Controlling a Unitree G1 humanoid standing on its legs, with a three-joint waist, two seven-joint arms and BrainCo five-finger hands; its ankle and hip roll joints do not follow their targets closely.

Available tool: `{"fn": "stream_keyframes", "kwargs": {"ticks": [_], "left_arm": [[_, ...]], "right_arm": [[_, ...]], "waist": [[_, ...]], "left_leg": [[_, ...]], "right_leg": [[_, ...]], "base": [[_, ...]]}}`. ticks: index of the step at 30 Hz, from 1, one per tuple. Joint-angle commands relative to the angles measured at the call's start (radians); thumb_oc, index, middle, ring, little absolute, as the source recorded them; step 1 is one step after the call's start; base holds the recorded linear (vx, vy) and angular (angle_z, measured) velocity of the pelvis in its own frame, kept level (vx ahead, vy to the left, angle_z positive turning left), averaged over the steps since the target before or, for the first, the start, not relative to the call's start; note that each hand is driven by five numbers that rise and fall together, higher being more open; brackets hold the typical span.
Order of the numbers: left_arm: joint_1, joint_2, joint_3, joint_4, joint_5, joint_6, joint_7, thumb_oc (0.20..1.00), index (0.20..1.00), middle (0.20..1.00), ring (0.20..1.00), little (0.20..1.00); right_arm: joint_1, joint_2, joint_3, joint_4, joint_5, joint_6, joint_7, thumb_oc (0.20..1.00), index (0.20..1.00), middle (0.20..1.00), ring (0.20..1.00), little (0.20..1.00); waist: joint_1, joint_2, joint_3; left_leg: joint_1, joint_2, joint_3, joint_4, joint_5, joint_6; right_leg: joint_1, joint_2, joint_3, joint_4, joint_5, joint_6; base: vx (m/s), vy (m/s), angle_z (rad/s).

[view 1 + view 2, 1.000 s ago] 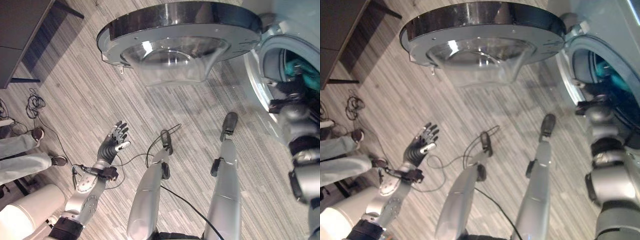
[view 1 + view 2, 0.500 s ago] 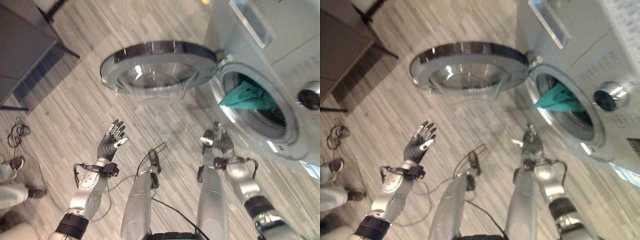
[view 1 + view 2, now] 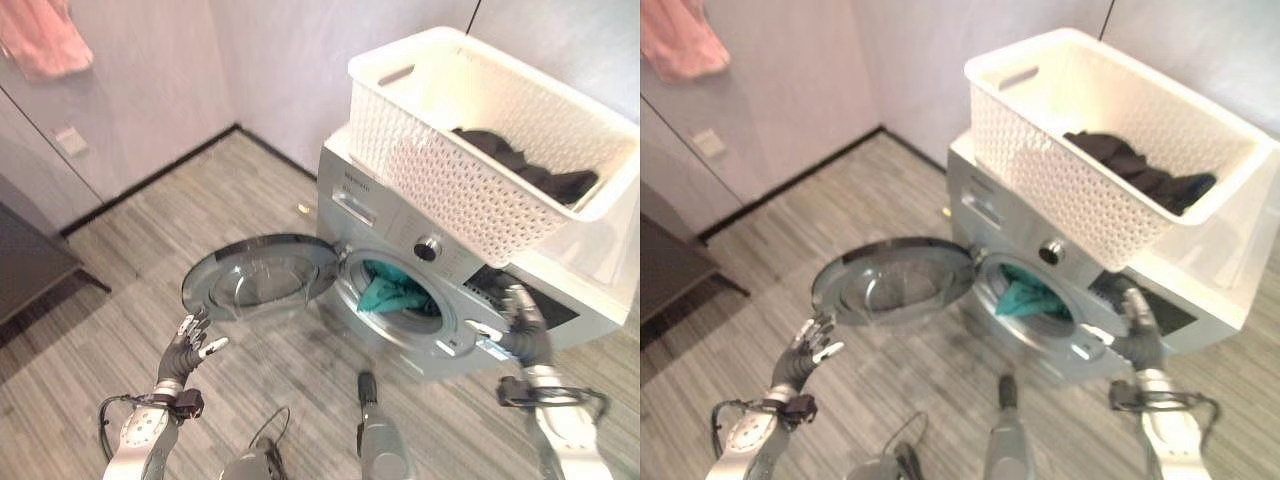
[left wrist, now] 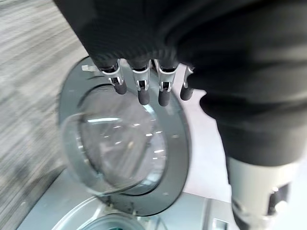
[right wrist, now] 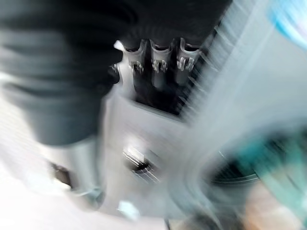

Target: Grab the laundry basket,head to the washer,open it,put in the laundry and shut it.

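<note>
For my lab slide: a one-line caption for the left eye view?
Washer door open, teal cloth in the drum, basket on top, both hands raised empty.

One washer (image 3: pixel 420 270), one white laundry basket (image 3: pixel 470 150), one teal garment (image 3: pixel 385 292), one pink cloth (image 3: pixel 40 40).

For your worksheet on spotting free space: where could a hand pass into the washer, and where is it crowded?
Free: the upper part of the drum opening, above the teal cloth, beside the open door. Crowded: the washer top, taken by the white basket holding dark laundry.
</note>
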Motion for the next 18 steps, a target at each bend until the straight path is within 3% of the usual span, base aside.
{"fn": "stream_keyframes", "kwargs": {"ticks": [1,4,7,8,9,10,11,12,14,15,17,18], "left_arm": [[-0.068,0.010,0.031,-0.041,0.049,-0.018,-0.026,1.000,1.000,1.000,1.000,1.000],[-0.095,0.000,0.003,-0.029,0.062,-0.005,-0.051,1.000,1.000,1.000,1.000,1.000],[-0.133,-0.004,-0.031,-0.013,0.055,0.003,-0.061,1.000,1.000,1.000,1.000,1.000],[-0.147,-0.012,-0.050,0.005,0.057,0.010,-0.068,1.000,1.000,1.000,1.000,1.000],[-0.148,-0.013,-0.051,0.006,0.057,0.010,-0.067,1.000,1.000,1.000,1.000,1.000],[-0.146,-0.021,-0.062,0.014,0.051,0.015,-0.076,1.000,1.000,1.000,1.000,1.000],[-0.146,-0.025,-0.062,0.014,0.051,0.015,-0.076,1.000,1.000,1.000,1.000,1.000],[-0.140,-0.027,-0.073,0.025,0.047,0.019,-0.091,1.000,1.000,1.000,1.000,1.000],[-0.133,-0.028,-0.090,0.033,0.033,0.020,-0.109,1.000,1.000,1.000,1.000,1.000],[-0.133,-0.029,-0.089,0.033,0.033,0.020,-0.109,1.000,1.000,1.000,1.000,1.000],[-0.139,-0.014,-0.118,0.045,0.020,0.026,-0.116,1.000,1.000,1.000,1.000,1.000],[-0.139,-0.014,-0.115,0.046,0.020,0.025,-0.116,1.000,1.000,1.000,1.000,1.000]], "right_arm": [[-0.121,-0.077,-0.072,-0.046,-0.053,-0.074,-0.066,1.000,1.000,1.000,1.000,1.000],[-0.207,-0.179,-0.230,-0.132,-0.127,-0.105,-0.147,1.000,1.000,1.000,1.000,1.000],[-0.268,-0.288,-0.310,-0.141,-0.140,-0.118,-0.207,1.000,1.000,1.000,1.000,1.000],[-0.286,-0.367,-0.330,-0.112,-0.123,-0.121,-0.213,1.000,1.000,1.000,1.000,1.000],[-0.286,-0.369,-0.330,-0.110,-0.122,-0.122,-0.213,1.000,1.000,1.000,1.000,1.000],[-0.300,-0.460,-0.325,-0.070,-0.109,-0.118,-0.203,1.000,1.000,1.000,1.000,1.000],[-0.305,-0.471,-0.320,-0.059,-0.106,-0.123,-0.204,1.000,1.000,1.000,1.000,1.000],[-0.301,-0.582,-0.294,0.009,-0.084,-0.098,-0.161,1.000,1.000,1.000,1.000,1.000],[-0.310,-0.751,-0.218,0.149,-0.054,-0.069,-0.092,1.000,1.000,1.000,1.000,1.000],[-0.314,-0.752,-0.214,0.151,-0.054,-0.070,-0.092,1.000,1.000,1.000,1.000,1.000],[-0.334,-0.950,-0.087,0.299,-0.048,-0.008,0.020,1.000,1.000,1.000,1.000,1.000],[-0.349,-0.952,-0.073,0.305,-0.047,-0.010,0.020,1.000,1.000,1.000,1.000,1.000]], "waist": [[-0.005,0.036,0.036],[-0.014,0.035,0.003],[-0.022,0.024,-0.024],[-0.014,0.016,-0.042],[-0.014,0.017,-0.042],[-0.002,0.003,-0.059],[-0.001,0.005,-0.059],[0.009,-0.016,-0.070],[0.025,-0.029,-0.073],[0.024,-0.029,-0.074],[0.038,-0.042,-0.072],[0.036,-0.045,-0.074]], "left_leg": [[0.127,-0.033,-0.073,-0.146,-0.039,0.051],[0.178,-0.048,-0.102,-0.204,-0.026,0.066],[0.191,-0.039,-0.129,-0.217,-0.020,0.062],[0.192,-0.041,-0.134,-0.217,-0.023,0.059],[0.192,-0.041,-0.134,-0.217,-0.023,0.059],[0.209,-0.033,-0.129,-0.219,-0.026,0.050],[0.210,-0.034,-0.127,-0.222,-0.023,0.050],[0.225,-0.018,-0.121,-0.221,-0.023,0.039],[0.243,-0.002,-0.114,-0.224,-0.018,0.025],[0.242,-0.004,-0.113,-0.226,-0.016,0.025],[0.262,0.024,-0.118,-0.234,-0.007,0.006],[0.259,0.021,-0.116,-0.237,-0.001,0.006]], "right_leg": [[-0.001,-0.014,0.013,0.031,0.064,0.087],[0.008,0.009,0.059,0.093,0.063,0.087],[0.018,0.023,0.117,0.085,0.078,0.087],[0.034,0.014,0.122,0.066,0.079,0.087],[0.034,0.013,0.121,0.065,0.079,0.087],[0.048,0.011,0.104,0.055,0.086,0.087],[0.049,0.010,0.105,0.050,0.089,0.087],[0.060,0.017,0.096,0.045,0.092,0.087],[0.074,0.024,0.095,0.044,0.077,0.087],[0.073,0.024,0.096,0.044,0.078,0.087],[0.091,0.043,0.086,0.047,0.033,0.077],[0.087,0.040,0.089,0.046,0.037,0.077]], "base": [[0.06,0.067,0.02],[0.08,0.054,0.07],[0.11,-0.042,0.27],[0.08,-0.027,0.36],[0.13,-0.066,0.26],[0.07,-0.051,0.07],[0.14,-0.131,0.00],[0.11,-0.114,-0.11],[0.08,-0.104,-0.16],[0.02,-0.056,-0.10],[0.05,-0.063,-0.14],[0.04,-0.062,-0.15]]}}
